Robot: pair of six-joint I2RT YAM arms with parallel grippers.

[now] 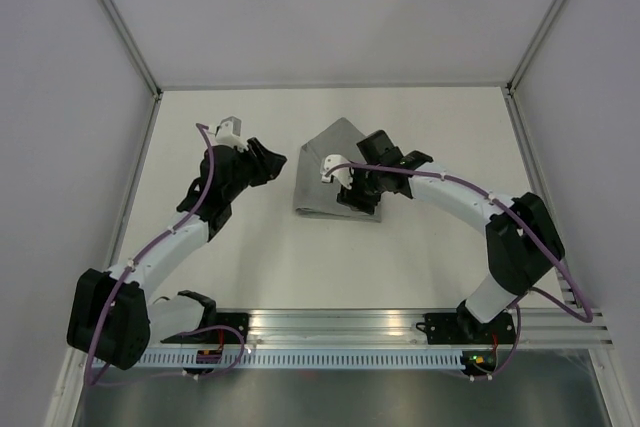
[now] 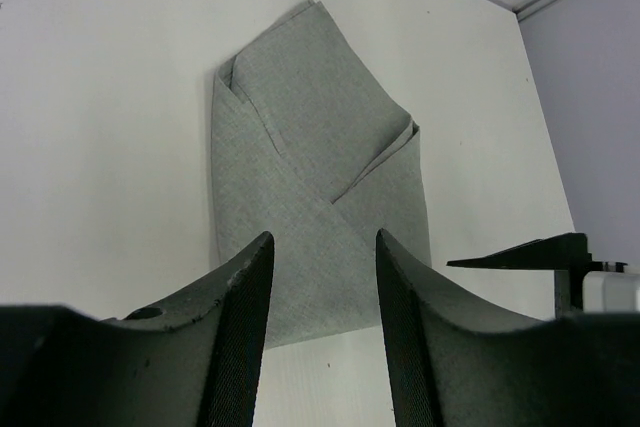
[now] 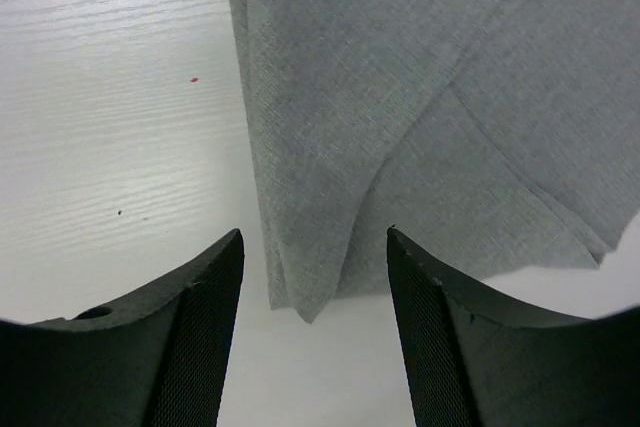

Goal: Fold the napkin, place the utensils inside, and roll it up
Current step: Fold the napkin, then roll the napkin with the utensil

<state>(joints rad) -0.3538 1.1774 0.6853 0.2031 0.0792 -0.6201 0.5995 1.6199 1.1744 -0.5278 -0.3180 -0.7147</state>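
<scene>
The grey napkin [image 1: 318,182] lies folded into overlapping layers on the white table, with a pointed top. It shows in the left wrist view [image 2: 310,147] and in the right wrist view [image 3: 400,97]. My left gripper [image 1: 278,162] is open and empty just left of the napkin, its jaws [image 2: 322,257] framing the napkin's near edge. My right gripper [image 1: 360,197] is open and empty, hovering over the napkin's right part; a folded corner lies between its jaws [image 3: 315,247]. The utensils are out of view in every frame.
The white table [image 1: 250,257] is walled by pale panels at the left, back and right. A metal rail [image 1: 400,322] with the arm bases runs along the near edge. Part of the right arm [image 2: 540,252] shows in the left wrist view.
</scene>
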